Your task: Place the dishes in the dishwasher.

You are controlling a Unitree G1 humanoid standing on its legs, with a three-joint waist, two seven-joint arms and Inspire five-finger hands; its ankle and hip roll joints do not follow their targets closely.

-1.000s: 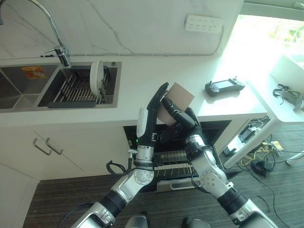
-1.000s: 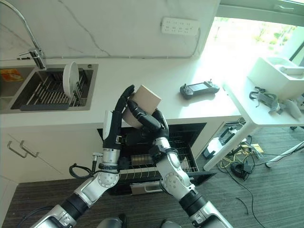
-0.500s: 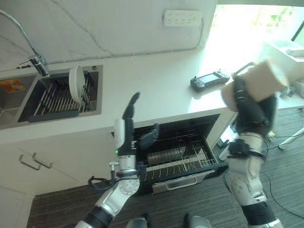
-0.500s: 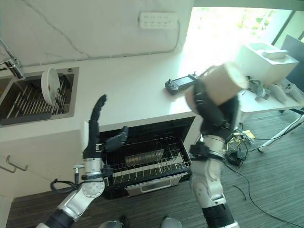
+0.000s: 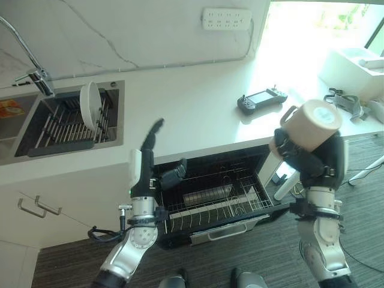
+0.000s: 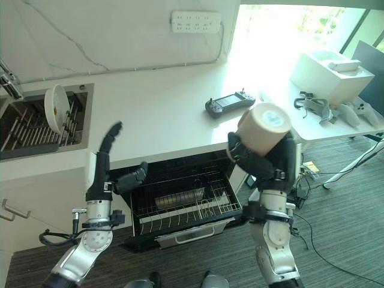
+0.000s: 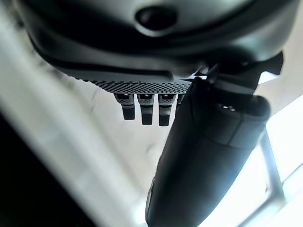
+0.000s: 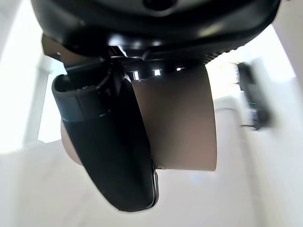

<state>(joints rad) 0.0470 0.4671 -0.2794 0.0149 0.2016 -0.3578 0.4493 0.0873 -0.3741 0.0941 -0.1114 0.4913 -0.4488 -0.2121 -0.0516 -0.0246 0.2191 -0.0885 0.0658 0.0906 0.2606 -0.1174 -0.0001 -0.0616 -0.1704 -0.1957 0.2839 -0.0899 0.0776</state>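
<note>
Step in hand: carrying. The right robot hand (image 5: 312, 161) grips a beige mug (image 5: 312, 124), held aloft at 3 o'clock, above and right of the open dishwasher rack (image 5: 219, 204). The left robot hand (image 5: 146, 157) is released, fingers straight, at 9 o'clock. Next move, as judged: lower the mug into the rack, mouth down. A white plate (image 5: 90, 113) stands in the sink rack at 10 o'clock.

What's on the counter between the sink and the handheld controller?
Nothing: in the left eye view the white counter is bare from the sink, where a white plate stands in its rack, across to the handheld controller.
</note>
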